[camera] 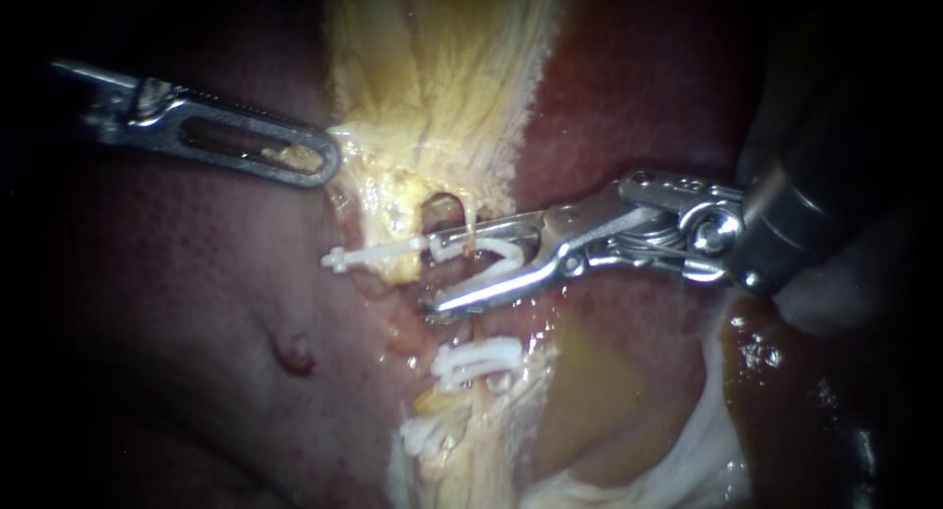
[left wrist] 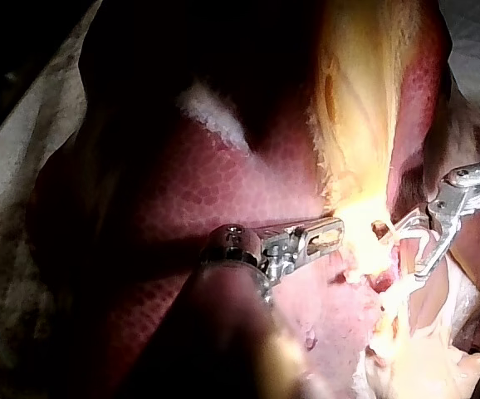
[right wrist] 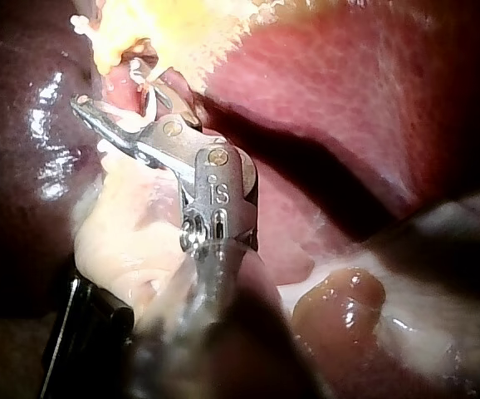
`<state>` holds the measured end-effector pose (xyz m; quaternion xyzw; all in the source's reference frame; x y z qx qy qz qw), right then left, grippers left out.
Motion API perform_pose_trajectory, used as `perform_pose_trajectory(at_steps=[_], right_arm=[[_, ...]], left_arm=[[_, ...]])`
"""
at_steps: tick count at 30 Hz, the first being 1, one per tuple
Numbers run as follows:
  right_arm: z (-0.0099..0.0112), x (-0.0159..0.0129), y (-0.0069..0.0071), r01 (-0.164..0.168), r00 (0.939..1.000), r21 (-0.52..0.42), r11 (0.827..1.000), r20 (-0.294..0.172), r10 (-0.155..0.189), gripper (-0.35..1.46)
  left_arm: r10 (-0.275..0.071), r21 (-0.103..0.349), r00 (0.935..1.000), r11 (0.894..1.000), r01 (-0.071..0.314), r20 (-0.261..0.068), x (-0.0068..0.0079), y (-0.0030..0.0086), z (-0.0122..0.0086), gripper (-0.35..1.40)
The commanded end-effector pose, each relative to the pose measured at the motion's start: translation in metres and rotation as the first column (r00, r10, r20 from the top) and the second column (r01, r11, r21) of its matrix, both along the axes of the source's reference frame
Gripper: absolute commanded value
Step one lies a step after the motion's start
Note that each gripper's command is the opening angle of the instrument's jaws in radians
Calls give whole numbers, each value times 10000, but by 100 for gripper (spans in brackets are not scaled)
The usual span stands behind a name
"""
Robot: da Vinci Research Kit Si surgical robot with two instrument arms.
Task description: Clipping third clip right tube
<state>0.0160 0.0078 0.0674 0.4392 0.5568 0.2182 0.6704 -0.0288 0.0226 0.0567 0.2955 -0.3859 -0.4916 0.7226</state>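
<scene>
At the middle of the endoscope view, just right of a small hole (camera: 442,209) in the pale yellow fibrous tissue (camera: 432,67), a curved white plastic clip (camera: 491,254) is seen between the jaws of the right instrument (camera: 432,275), a slim steel clip applier. Its jaws are held wide apart. The clip lies along the far jaw, and contact with the near jaw cannot be made out, so it cannot be said whether the clip is carried or already latched. The right tube (camera: 472,221) is judged to be the thin pale strand running from the hole across the far jaw, inside that gap.

The task is therefore judged to be late in its course. The clip is in position at the tube, while a confirmed squeeze and the withdrawal of the applier are left to do.

The left instrument (camera: 329,160), a steel shaft with slotted jaws, is closed on the left edge of the yellow tissue, which is held out over the dark red liver (camera: 177,303).

Two instruments are counted. Four white clips are counted:
- the one between the jaws
- a straight white clip (camera: 373,256) just left of it
- a stubby white clip (camera: 476,360) nearer
- a nearest white clip (camera: 424,434)

One hole is counted. Only one tube can be told with any confidence.
</scene>
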Motion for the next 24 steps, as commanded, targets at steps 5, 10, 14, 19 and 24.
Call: perform_pose_trajectory(at_steps=[5,10,14,19,24], right_arm=[[-4,0,-2,-3,9998,146,9999,-218,7,46],[-10,-4,0,-207,9979,382,9991,-605,230,46],[-18,-6,2,-231,9956,612,9979,-895,286,46],[-29,-8,3,-160,9906,860,9962,-1343,275,46],[-39,-7,1,-170,9876,929,9955,-1537,312,46]], left_arm=[[4,2,10000,10000,-4,6,0,0,0,-35],[9,4,10000,10000,-9,10,2,1,1,-35],[10,5,10000,10000,-10,11,2,1,1,-35],[10,5,10000,10000,-10,11,2,1,1,-35],[9,5,10000,10000,-9,10,2,1,2,-35]])
